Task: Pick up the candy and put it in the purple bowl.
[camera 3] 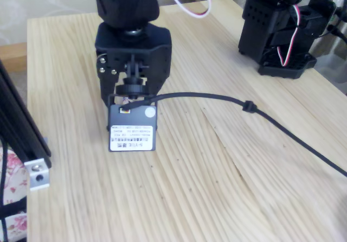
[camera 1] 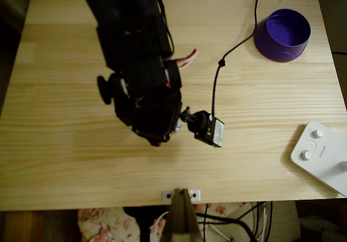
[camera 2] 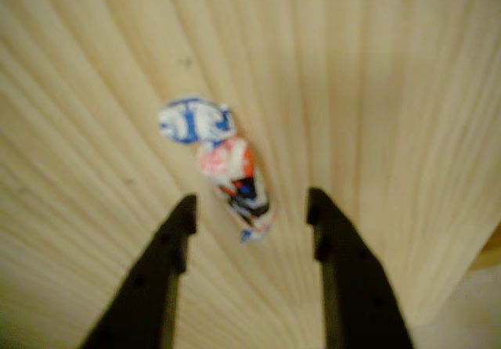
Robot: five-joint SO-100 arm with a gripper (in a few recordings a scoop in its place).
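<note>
In the overhead view the black arm (camera 1: 138, 63) reaches down over the left-centre of the pale wooden worktop (camera 1: 65, 160), its small wrist camera (camera 1: 210, 129) jutting out to the right with a black cable (camera 1: 217, 82) running up toward the far edge. Further right, near the top right corner, sits the purple bowl (camera 1: 283, 34), well apart from the arm, and at the right edge lies a white button device (camera 1: 320, 152). In the wrist view the claw (camera 2: 250, 212) is partly open, its two dark fingers (camera 2: 168, 263) apart and holding nothing. The candy (camera 2: 227, 169) lies on the wood between and just beyond the fingertips, its blue-and-white twisted end pointing away to the upper left and its red, white and blue body angling down toward the gap; whether either finger touches it cannot be told, as the picture is blurred.
</note>
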